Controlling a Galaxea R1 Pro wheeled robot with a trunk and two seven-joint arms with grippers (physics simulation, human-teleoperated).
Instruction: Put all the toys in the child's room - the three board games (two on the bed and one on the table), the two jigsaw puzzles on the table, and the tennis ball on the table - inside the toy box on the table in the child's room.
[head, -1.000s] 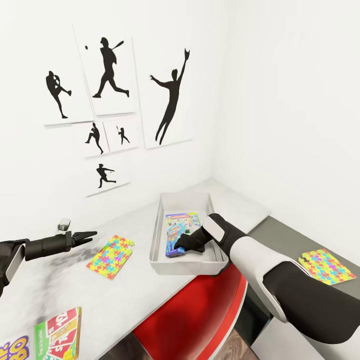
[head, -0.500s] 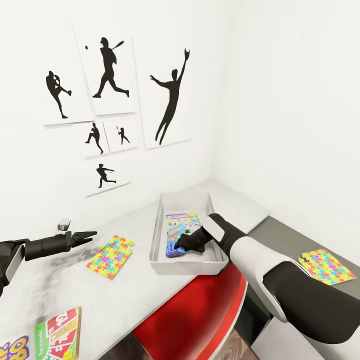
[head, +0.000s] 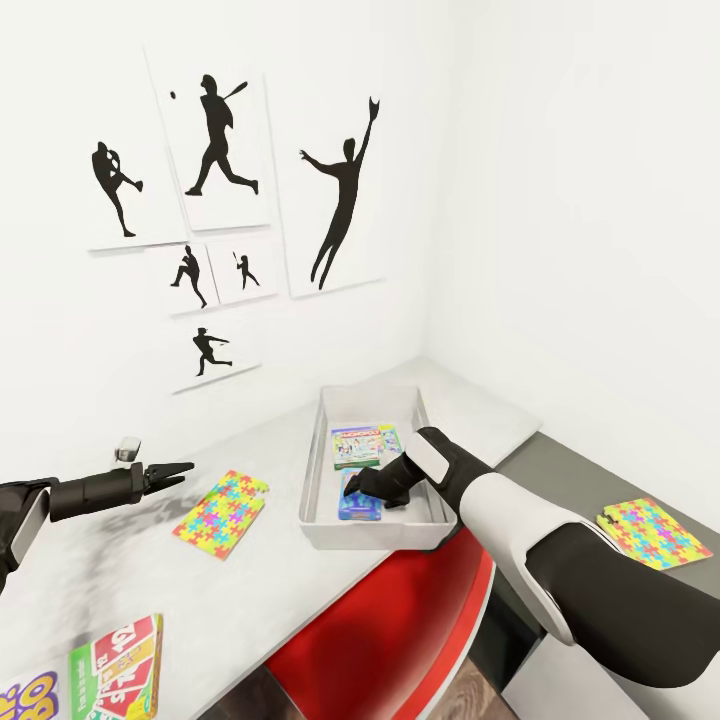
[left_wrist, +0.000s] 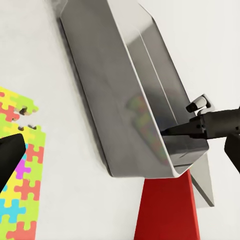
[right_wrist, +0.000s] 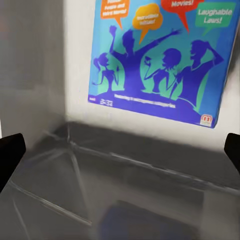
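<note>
While the right end effector (head: 352, 487) is hanging open inside the toy box (head: 318, 500), the blue game (right_wrist: 160, 60) is lying flat on the box floor w/ another game. Left end effector (head: 180, 469) is open too, above the table (head: 150, 580) near a puzzle (head: 221, 513).

Left pincer (head: 183, 468) parted, outstretched; right pincer (head: 352, 487) spread wide, angled downward
</note>
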